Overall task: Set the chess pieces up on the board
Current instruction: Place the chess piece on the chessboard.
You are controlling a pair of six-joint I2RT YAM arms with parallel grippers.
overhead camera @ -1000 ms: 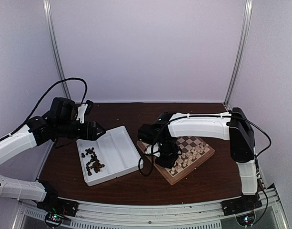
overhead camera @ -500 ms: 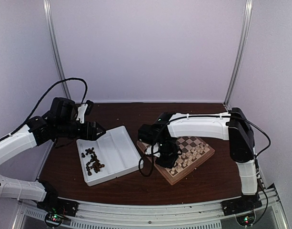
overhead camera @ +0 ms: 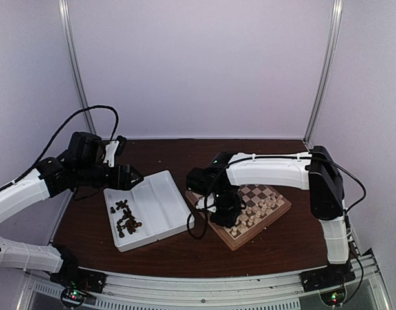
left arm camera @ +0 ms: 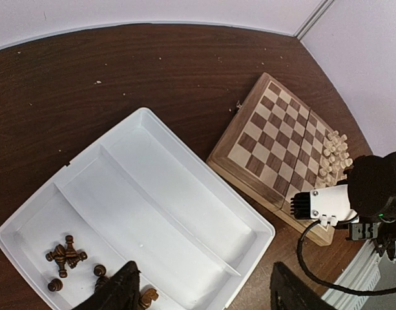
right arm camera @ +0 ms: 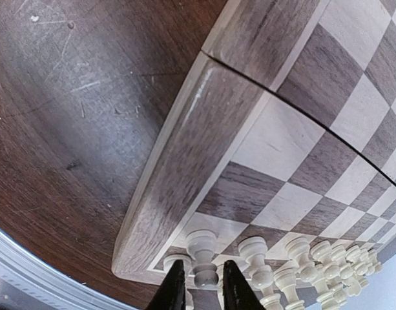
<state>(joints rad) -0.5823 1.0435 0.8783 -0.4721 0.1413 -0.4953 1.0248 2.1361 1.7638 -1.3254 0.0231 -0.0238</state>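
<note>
- My pincer (right arm camera: 204, 290) hangs over the near corner of the board (right arm camera: 185, 161), my two dark fingers (right arm camera: 174, 289) pointing down.
- One cream piece (right arm camera: 203, 257) stands upright on the square next to the board's corner square, between my fingers, with a thin gap on each side.
- More cream pieces (right arm camera: 301, 258) stand in a line along the same edge of the board, running off to the right.
- A seam (right arm camera: 301, 113) crosses the board's checkered squares.
- Scratched dark table (right arm camera: 68, 116) lies beside the board's light rim.

You have soft, even light with faint shadows on the counter (overhead camera: 185, 248); the overhead view is grainy, and the right pincer (right arm camera: 203, 266) blurs at bottom centre.
</note>
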